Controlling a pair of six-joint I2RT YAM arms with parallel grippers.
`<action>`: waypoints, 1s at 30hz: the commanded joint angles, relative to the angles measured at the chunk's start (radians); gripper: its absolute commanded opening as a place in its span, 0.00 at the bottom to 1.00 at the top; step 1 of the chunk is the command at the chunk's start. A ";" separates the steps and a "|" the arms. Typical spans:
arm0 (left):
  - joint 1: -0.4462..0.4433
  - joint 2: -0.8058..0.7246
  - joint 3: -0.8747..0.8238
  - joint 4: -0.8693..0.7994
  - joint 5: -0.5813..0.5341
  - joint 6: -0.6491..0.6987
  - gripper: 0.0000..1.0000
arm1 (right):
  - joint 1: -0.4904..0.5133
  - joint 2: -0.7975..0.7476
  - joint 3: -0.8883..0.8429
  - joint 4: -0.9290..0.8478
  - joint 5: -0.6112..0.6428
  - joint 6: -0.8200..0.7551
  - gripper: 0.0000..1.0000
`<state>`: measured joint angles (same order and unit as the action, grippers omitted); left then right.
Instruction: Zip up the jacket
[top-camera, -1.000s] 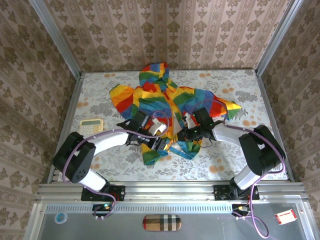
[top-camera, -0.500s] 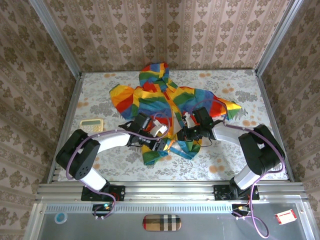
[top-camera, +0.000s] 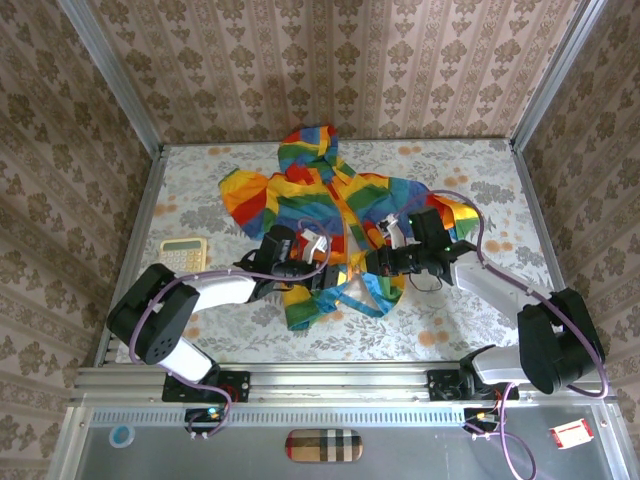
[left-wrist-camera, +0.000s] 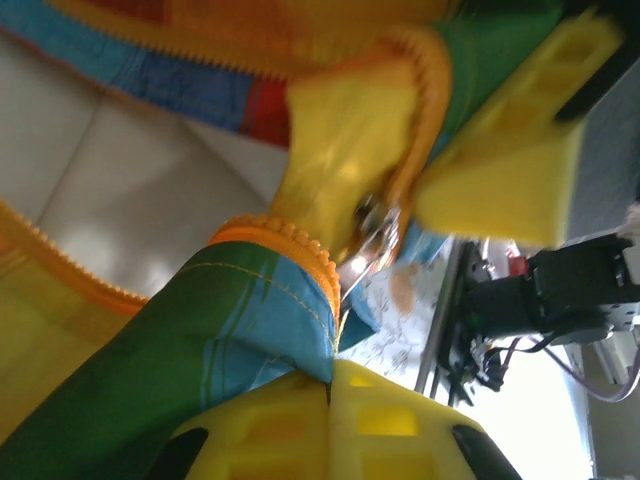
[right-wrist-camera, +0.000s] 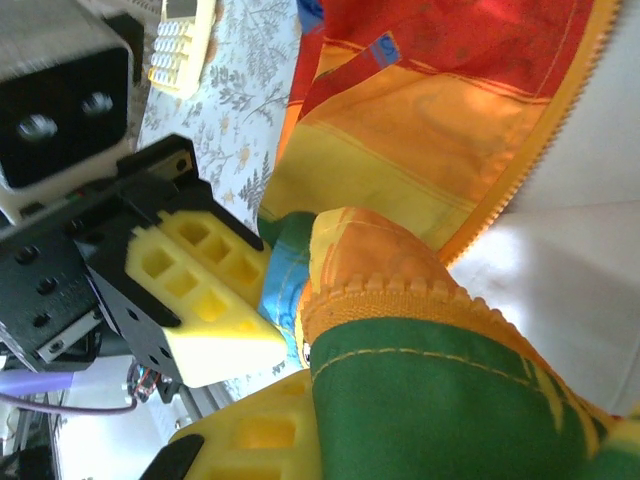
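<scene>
1. Patterned wallpaper walls (top-camera: 350, 60) enclose a table (top-camera: 200, 190) covered with a floral cloth. A calculator (top-camera: 184, 250) lies at centre left of the top view.
2. The rainbow-striped jacket (top-camera: 330, 200) lies spread in the upper centre of that view. Its hood is toward the far wall and its hem toward the arms, and the front is open, showing pale lining.
3. The orange zipper (top-camera: 345, 232) has its long axis running from the hood down to the hem, top to bottom of the frame and slightly tilted.
4. The left gripper (top-camera: 322, 274) is clamped on the blue-green hem corner beside one zipper edge. In its wrist view the yellow pads meet on the fabric.
5. The right gripper (top-camera: 376, 262) is closed on the green hem of the opposite front panel, with zipper teeth just above its grip.
6. Each arm reaches inward from its own side, low over the table, and the two grippers are just beside each other at the zipper's bottom end.
7. A small metal piece (left-wrist-camera: 372, 222), probably the slider, hangs between them. The next move likely depends on lining up the two zipper ends there, and both arms are equally near.
</scene>
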<state>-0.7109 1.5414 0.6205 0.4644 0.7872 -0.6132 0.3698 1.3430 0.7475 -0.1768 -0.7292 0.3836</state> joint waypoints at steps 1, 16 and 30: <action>0.015 -0.030 -0.029 0.137 0.025 -0.083 0.00 | -0.003 -0.028 -0.011 -0.045 -0.068 -0.065 0.00; 0.037 -0.121 -0.115 0.294 0.035 -0.070 0.00 | -0.003 -0.028 0.025 -0.038 -0.209 -0.141 0.00; 0.037 -0.111 -0.120 0.366 0.068 -0.098 0.00 | -0.003 0.017 0.067 -0.009 -0.254 -0.137 0.00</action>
<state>-0.6788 1.4414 0.5098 0.7731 0.8181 -0.7017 0.3698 1.3533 0.7784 -0.2062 -0.9352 0.2634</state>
